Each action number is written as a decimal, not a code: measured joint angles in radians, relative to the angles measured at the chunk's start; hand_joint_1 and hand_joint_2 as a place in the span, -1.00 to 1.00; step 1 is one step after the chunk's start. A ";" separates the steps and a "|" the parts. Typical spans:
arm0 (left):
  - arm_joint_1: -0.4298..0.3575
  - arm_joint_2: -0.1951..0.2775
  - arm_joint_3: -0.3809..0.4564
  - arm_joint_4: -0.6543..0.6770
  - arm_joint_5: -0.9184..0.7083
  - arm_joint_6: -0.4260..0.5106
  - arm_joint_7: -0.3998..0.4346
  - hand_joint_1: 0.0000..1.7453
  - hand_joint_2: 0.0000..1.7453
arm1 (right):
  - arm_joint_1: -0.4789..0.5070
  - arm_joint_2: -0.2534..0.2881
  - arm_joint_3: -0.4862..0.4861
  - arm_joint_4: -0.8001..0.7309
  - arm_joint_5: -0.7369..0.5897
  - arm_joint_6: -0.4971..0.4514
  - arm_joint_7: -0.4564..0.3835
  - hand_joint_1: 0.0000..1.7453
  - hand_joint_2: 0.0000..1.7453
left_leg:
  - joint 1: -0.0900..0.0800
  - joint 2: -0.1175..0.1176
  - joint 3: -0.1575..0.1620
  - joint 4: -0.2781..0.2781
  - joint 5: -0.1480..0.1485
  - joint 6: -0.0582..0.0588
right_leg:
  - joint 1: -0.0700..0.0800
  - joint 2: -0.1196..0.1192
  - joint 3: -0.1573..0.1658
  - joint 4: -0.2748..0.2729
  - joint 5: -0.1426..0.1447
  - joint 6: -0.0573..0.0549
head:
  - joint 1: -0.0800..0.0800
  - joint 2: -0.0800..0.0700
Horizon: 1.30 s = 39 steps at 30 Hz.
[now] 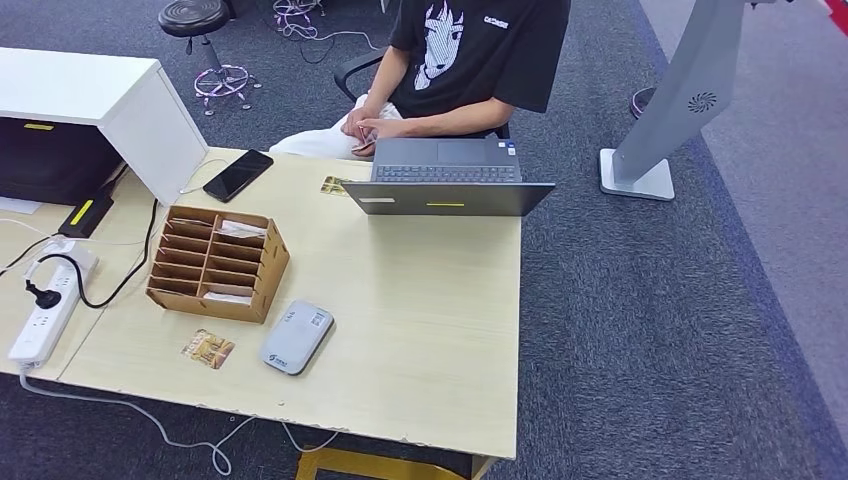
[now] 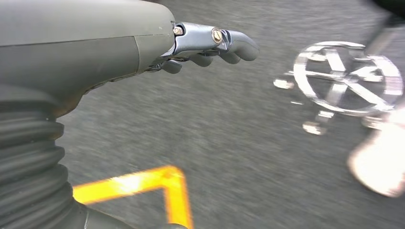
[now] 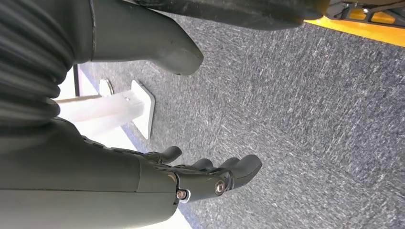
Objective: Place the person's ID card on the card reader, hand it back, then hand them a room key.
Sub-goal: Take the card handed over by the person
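One laptop, one phone, one card reader, two cards, one organizer.

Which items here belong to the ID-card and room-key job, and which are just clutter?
Job: card reader; card beside it; card organiser; person.
Clutter: laptop; phone; power strip; white box.

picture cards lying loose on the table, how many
2: one brown-gold picture card near the front edge, left of the grey card reader; another beside the grey laptop. More may sit inside the cardboard organizer.
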 joint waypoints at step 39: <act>-0.247 0.281 -0.193 0.000 -0.009 -0.001 -0.002 -1.00 1.00 | 0.001 0.000 -0.001 0.000 -0.035 -0.001 -0.017 -1.00 1.00 | 0.000 0.001 -0.001 0.000 0.001 -0.002 | 0.001 0.002 -0.001 0.000 0.001 -0.001 | 0.000 0.000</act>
